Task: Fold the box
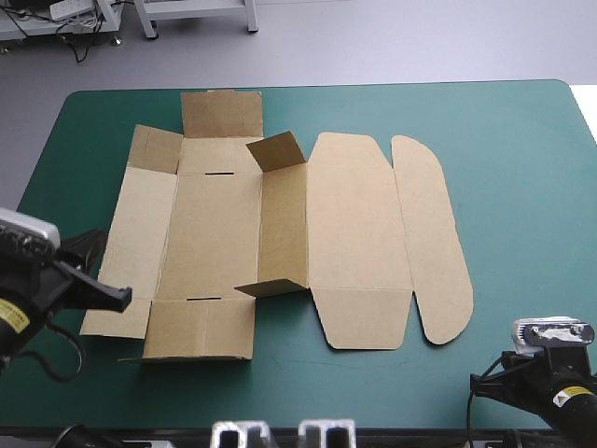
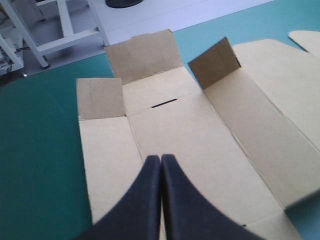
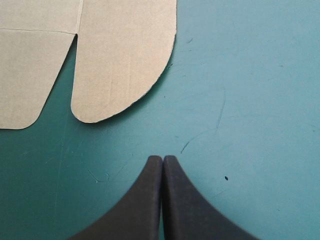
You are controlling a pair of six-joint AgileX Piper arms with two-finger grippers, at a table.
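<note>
Brown box (image 1: 233, 233) lies spread beneath the left gripper (image 2: 161, 157).

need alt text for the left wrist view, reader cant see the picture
A brown box, a cut sheet of board, lies mostly flat on the teal-green cover, with two flaps tilted up at its far end. The left gripper is over the near part of the sheet, its black fingers shut in one pointed arch.

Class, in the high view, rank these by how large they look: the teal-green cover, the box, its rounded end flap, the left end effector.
Largest to smallest:
1. teal-green cover
2. box
3. rounded end flap
4. left end effector, smallest even though it sits nearer the camera, which enlarges it
</note>
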